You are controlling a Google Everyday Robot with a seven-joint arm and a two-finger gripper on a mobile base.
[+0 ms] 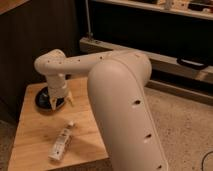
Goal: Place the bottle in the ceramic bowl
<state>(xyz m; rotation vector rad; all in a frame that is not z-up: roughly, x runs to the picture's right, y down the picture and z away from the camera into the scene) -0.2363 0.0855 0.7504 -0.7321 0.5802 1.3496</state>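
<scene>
Stretching from the near right across to the far left, the robot's white arm (117, 95) fills about a third of the view and blocks the right side of the wooden counter (30, 137); it is bent so that the wrist points straight down, which suits a pick from above; the counter carries both things of the task, the bowl towards its far left corner and the bottle near its front edge.

The black bowl (40, 101) sits flat and open side up, ready to receive; the part of it that shows holds nothing, though its right side is hidden behind the wrist.

The gripper (61, 103) hangs over the bowl's right rim, jaws apart and pointing down with nothing between them; it seems to be above the bowl and not in it, though its height cannot be told for sure.

The white bottle (61, 144) lies on its side on bare wood, cap end turned towards the far edge, apart from the bowl and not touched by the gripper; so the pick is not yet made, and the jaws look to need a shift towards the front edge to straddle it.
</scene>
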